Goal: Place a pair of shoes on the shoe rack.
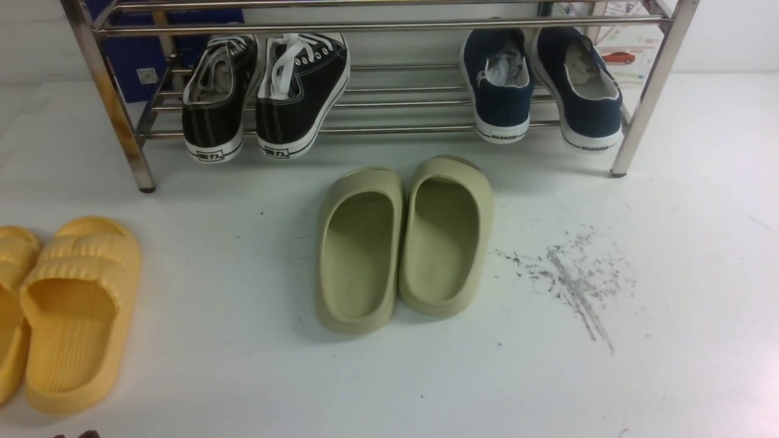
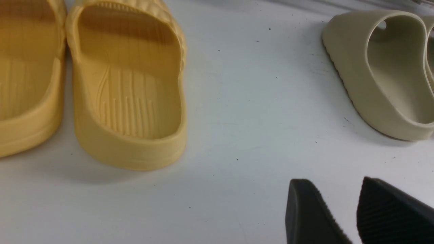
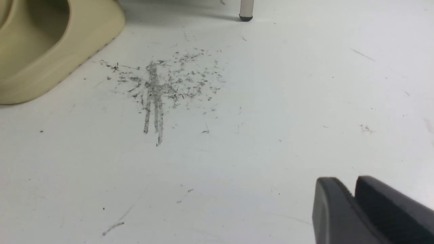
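Two navy-blue slip-on shoes point(image 1: 500, 85) point(image 1: 581, 85) with white soles rest on the right side of the steel shoe rack's point(image 1: 389, 27) lower bars, heels toward me. Neither gripper shows in the front view. In the left wrist view my left gripper point(image 2: 334, 184) hovers over the white floor with a small gap between its black fingers and nothing in it. In the right wrist view my right gripper point(image 3: 349, 183) is partly open and empty above the bare floor.
Black lace-up sneakers point(image 1: 265, 94) sit on the rack's left side. Olive-green slides point(image 1: 405, 240) lie on the floor in front of the rack. Yellow slides point(image 1: 67, 304) lie at the near left. A grey scuff mark point(image 1: 572, 280) is on the floor at right.
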`<state>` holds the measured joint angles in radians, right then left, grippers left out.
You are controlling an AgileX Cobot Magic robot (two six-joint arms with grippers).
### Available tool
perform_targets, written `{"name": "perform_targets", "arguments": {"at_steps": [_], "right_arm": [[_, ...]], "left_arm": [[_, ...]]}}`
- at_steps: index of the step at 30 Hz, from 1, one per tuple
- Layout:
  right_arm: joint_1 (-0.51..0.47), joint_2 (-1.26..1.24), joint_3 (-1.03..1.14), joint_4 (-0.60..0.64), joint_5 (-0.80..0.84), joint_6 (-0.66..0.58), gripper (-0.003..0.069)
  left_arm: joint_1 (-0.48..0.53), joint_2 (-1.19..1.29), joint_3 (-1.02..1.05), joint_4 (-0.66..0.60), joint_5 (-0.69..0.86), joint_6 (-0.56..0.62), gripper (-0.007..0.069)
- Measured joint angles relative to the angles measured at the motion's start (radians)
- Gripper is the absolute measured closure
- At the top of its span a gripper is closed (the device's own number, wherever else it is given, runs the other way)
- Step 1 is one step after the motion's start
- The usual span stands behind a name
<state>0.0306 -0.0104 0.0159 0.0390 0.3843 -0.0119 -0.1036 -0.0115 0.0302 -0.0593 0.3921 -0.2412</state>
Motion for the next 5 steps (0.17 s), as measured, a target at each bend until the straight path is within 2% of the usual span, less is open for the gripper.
{"name": "perform_targets", "arguments": {"at_steps": [5], "right_arm": [[0.0, 0.0, 0.0, 0.0, 0.0, 0.0, 0.0515]], "left_arm": [[0.0, 0.0, 0.0, 0.0, 0.0, 0.0, 0.0386]]}}
